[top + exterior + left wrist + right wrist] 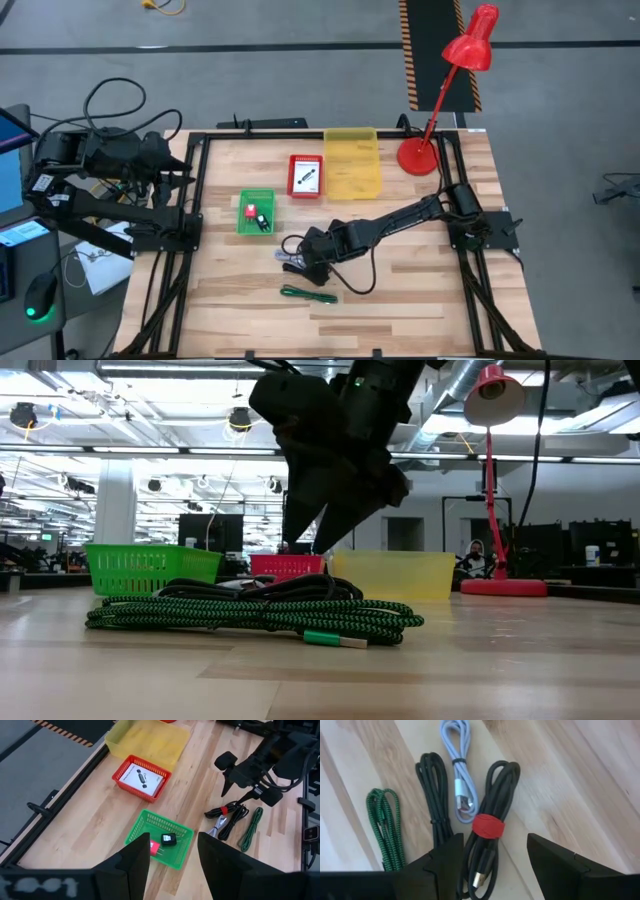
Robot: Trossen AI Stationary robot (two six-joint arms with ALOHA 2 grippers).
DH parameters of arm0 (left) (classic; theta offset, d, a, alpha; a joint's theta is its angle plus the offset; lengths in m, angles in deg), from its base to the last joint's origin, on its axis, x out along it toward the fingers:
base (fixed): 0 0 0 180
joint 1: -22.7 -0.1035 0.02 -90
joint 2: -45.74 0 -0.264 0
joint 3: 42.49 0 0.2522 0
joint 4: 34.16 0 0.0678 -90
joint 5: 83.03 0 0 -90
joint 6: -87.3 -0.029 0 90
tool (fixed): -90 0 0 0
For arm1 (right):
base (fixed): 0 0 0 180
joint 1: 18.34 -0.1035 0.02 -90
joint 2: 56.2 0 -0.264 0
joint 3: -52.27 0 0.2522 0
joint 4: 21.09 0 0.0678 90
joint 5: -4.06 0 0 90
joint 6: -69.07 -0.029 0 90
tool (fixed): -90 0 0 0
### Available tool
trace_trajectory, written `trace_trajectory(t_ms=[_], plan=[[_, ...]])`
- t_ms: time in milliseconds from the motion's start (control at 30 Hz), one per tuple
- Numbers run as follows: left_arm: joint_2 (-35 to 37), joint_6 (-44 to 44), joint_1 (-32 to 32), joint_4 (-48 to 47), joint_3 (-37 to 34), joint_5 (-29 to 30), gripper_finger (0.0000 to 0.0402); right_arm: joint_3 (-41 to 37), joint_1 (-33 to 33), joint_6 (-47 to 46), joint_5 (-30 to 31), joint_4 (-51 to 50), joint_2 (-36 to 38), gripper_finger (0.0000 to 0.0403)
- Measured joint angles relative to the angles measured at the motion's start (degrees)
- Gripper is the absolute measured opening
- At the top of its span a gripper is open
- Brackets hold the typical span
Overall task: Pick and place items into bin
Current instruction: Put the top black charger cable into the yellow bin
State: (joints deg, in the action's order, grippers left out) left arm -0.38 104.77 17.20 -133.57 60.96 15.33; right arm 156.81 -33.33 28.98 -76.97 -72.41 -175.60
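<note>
Several coiled cables lie on the wooden table near its middle: a black one with a red band (pixel 489 826), a second black one (pixel 432 795), a pale grey one (pixel 460 775) and a green braided one (pixel 385 830) (pixel 308 295). My right gripper (pixel 492 867) (pixel 300 262) hangs open just above them, pointing steeply down, one finger on either side of the red-banded cable's near end. My left gripper (pixel 172 865) (pixel 178 160) waits open and high over the table's left edge.
At the back stand a green basket (pixel 255 228) holding a red and a black piece, a red basket (pixel 306 160) holding a white card, and a yellow bin (pixel 352 185). A red desk lamp (pixel 418 157) stands at the far right. The near part of the table is bare wood.
</note>
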Motion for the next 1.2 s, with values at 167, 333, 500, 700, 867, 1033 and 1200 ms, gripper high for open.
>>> trace_trajectory(t_ms=[167, 333, 500, 700, 867, 1033, 1200], plan=[[0.0, 0.2, 0.0, 0.0, 0.0, 0.0, 0.0154, 0.0, 0.0, 0.0, 0.0, 0.7, 0.0, 0.0214], [0.0, -0.2, 0.0, 0.0, 0.0, 0.0, 0.0154, -0.1, 0.0, 0.0, -0.7, 0.9, -2.3, 0.0212], [0.0, 0.1, 0.0, 0.0, 0.0, 0.0, 0.0154, -0.1, 0.0, 0.0, -3.1, -0.3, -5.5, 0.0212], [0.0, -0.3, 0.0, -0.3, 0.0, 0.0, 0.0154, 0.6, 0.0, -0.7, -2.2, 0.2, -8.5, 0.0193], [0.0, -0.2, 0.0, -0.3, 0.0, 0.0, 0.0154, 0.6, -0.4, -4.1, 3.1, -0.7, -8.7, 0.0119], [0.0, -0.6, 0.0, -0.4, 0.0, 0.0, 0.0154, 0.4, -1.4, -8.5, 12.0, -1.6, -7.6, 0.0066], [0.0, 0.1, 0.0, -0.5, 0.0, 0.0, 0.0154, 0.9, -1.6, -13.4, 24.9, -3.7, -6.2, 0.0066]])
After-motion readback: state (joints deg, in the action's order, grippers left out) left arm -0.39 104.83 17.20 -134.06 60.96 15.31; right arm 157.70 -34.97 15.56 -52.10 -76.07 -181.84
